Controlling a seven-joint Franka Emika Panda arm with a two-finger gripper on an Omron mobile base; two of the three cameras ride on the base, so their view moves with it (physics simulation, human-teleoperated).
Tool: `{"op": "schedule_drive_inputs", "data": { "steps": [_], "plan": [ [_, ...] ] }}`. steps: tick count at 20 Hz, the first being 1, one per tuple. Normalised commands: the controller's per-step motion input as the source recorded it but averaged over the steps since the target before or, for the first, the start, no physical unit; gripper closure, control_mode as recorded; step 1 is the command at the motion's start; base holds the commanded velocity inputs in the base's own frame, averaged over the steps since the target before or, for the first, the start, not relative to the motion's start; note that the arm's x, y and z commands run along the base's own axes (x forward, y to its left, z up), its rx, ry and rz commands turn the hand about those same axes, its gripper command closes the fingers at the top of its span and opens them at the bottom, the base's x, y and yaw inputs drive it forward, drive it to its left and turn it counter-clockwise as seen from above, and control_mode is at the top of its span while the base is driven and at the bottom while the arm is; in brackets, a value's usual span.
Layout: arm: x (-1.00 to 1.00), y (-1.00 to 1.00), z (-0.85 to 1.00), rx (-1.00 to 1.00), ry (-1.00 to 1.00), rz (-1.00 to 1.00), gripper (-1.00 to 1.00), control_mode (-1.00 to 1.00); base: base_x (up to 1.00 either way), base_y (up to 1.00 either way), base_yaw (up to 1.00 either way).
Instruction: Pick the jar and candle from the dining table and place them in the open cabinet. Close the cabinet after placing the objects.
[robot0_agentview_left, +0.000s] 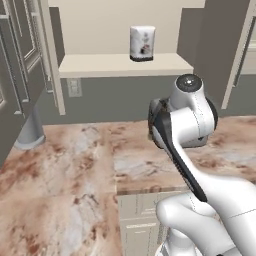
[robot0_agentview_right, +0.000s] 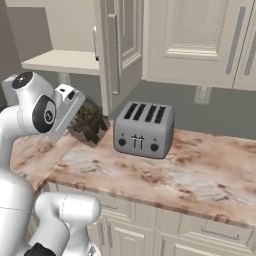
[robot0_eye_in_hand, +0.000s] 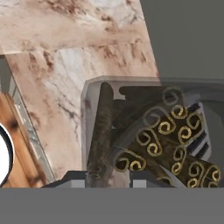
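This is a home kitchen, rendered rather than real. A marbled reddish-brown and beige stone counter (robot0_agentview_right: 200, 170) runs over cream panelled base drawers (robot0_agentview_right: 165, 220). A grey four-slot toaster (robot0_agentview_right: 144, 129) stands on it, off to the right of the jaws. Above the jaws hang cream panelled wall cabinets (robot0_agentview_right: 195, 40) with long bar handles, one open onto a pale shelf (robot0_agentview_left: 125, 65). A wall socket (robot0_agentview_left: 74, 87) sits in the grey backsplash.

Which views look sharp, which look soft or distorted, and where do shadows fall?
Left base view: even, flat light, soft shadow under the cabinet shelf. Right base view: crisp toaster, faint shadow at its base, no glare. Hand view: the jar sits so close that its glass bends and cuts off the sticks inside.
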Motion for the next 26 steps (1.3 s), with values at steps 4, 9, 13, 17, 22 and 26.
{"op": "schedule_drive_inputs", "data": {
  "steps": [4, 9, 13, 17, 22, 26],
  "plan": [
    [0.00, 0.00, 0.00, 0.00, 0.00, 0.00, 1.00, 1.00, 1.00, 0.74, -0.26],
    [0.00, 0.00, 0.00, 0.00, 0.00, 0.00, 1.00, 1.00, 1.00, 0.74, -0.15],
    [0.00, 0.00, 0.00, 0.00, 0.00, 0.00, 1.00, 1.00, 0.95, 0.82, -0.08],
    [0.00, 0.00, 0.00, 0.00, 0.00, 0.00, 1.00, 1.00, 0.44, 0.63, 0.00],
    [0.00, 0.00, 0.00, 0.00, 0.00, 0.00, 1.00, 1.00, 0.08, 0.06, 0.00],
    [0.00, 0.00, 0.00, 0.00, 0.00, 0.00, 1.00, 1.00, 0.11, 0.15, 0.00]
  ]
}}
